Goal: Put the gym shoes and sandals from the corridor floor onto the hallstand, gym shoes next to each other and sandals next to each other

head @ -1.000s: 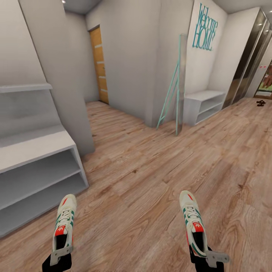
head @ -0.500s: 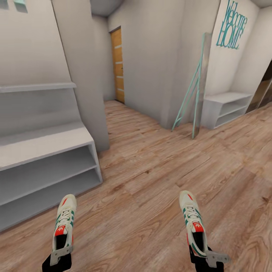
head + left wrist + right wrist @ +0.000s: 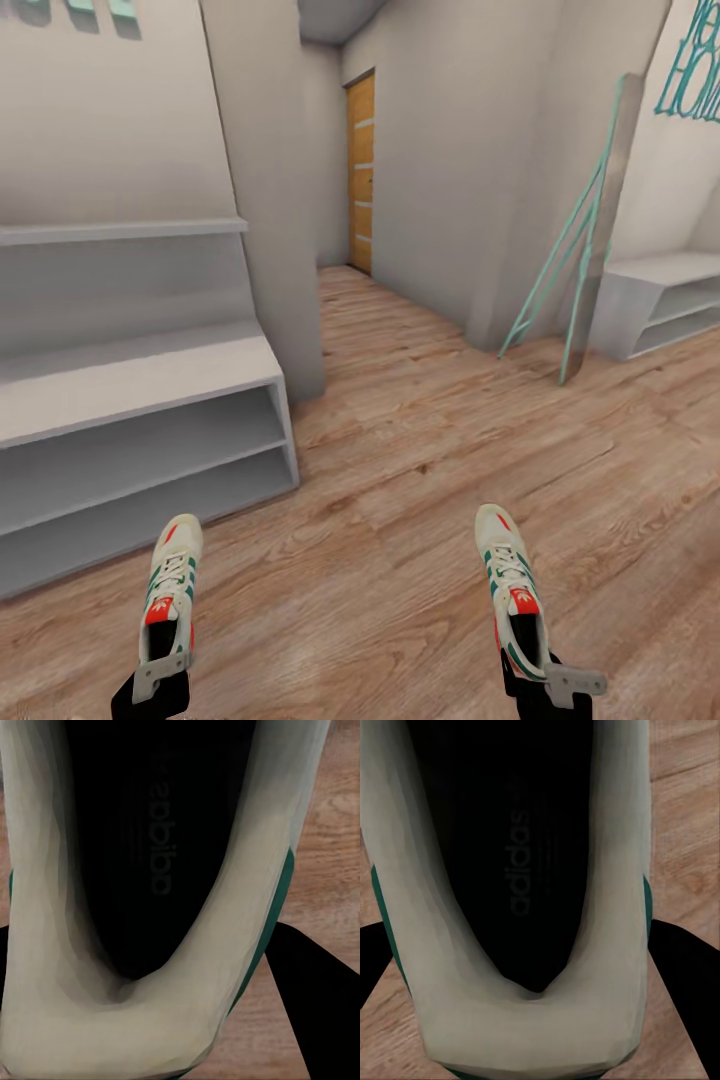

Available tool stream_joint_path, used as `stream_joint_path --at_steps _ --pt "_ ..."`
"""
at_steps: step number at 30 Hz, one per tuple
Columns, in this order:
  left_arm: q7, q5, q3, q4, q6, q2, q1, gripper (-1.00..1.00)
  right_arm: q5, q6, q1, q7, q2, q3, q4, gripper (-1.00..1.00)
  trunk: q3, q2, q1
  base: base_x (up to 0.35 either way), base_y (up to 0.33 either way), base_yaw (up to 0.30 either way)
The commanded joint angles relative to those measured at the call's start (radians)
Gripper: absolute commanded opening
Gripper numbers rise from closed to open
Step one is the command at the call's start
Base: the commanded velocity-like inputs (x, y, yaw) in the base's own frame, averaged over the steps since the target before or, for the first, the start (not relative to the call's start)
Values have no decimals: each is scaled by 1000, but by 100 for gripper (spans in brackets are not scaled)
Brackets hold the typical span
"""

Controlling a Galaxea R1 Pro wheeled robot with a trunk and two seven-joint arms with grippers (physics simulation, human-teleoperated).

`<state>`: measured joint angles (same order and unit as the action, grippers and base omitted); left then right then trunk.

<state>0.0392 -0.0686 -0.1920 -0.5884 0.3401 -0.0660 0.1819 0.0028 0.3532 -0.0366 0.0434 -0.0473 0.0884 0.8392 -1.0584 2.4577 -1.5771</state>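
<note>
Fingers [image 3: 315, 1005] of the left gripper [image 3: 150, 690] are clenched on the heel of one sneaker [image 3: 170, 590], and those of the right gripper [image 3: 540, 690] clamp the heel of the other sneaker [image 3: 512, 590]; each wrist view shows black fingers pressed against both sides of the heel, with the dark inside and its printed brand name filling the opening, which the head view cannot make out. From the head camera come the laces, green stripes and red tongue patches, and both toes pointing away from the robot. Two sneakers are counted, well apart, one held low on the left and one low on the right, both above the wood floor [image 3: 420, 500]. At the left stands the shoe rack [image 3: 130, 400]: a grey bench with two open tiers below its flat top and a wall shelf [image 3: 120, 230] above, nothing resting on any level. A second low grey bench [image 3: 660, 300] sits far right, beside a leaning teal frame [image 3: 570, 270]. One orange door [image 3: 361, 170] closes the far end.
</note>
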Motion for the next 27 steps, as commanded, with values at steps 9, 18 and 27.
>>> stream_joint_path --at_steps 9,18,27 --pt "2 -7 2 1 4 -1 1 -100 0 3 0 3 0 -1 0 -100 -1 0 0 23 -13 278" --pt "2 -7 2 1 3 -1 1 -100 0 3 0 3 0 -1 0 -100 -1 0 0 84 -52 278" --pt "3 -8 2 1 3 -1 1 -100 0 3 0 3 0 -1 0 -100 -1 0 0 119 -212 278"
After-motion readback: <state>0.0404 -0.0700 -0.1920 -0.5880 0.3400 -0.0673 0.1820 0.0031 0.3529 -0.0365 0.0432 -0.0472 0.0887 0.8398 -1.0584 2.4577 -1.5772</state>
